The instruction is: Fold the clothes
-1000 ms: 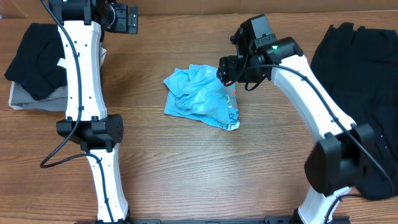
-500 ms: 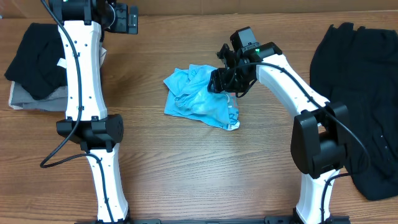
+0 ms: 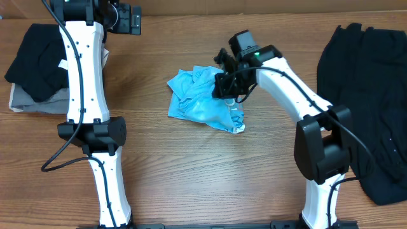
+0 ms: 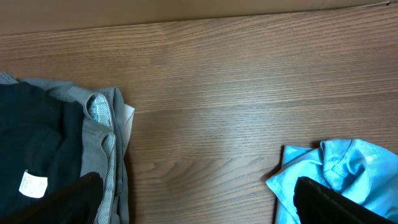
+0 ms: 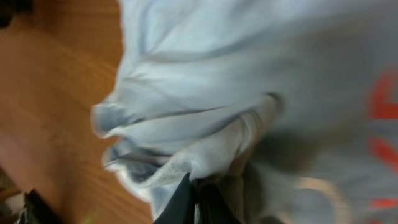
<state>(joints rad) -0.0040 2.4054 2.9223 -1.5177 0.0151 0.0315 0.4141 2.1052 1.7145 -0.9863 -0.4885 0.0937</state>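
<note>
now the crumpled light blue short-sleeved cotton t-shirt (image 3: 202,102) lies bunched near the middle of the brown wooden table (image 3: 210,172), with some coral-red print showing at its right edge. the right gripper (image 3: 222,85) sits on the shirt's upper right part, jaws pinched together on a fold of the blue fabric. the left gripper (image 4: 196,208) hangs over the far left of the table, released and wide, grasping nothing. a black garment on folded grey cloth (image 3: 35,63) lies at the left, and a heap of black clothes (image 3: 372,95) at the right edge, both well apart from the shirt.
</note>
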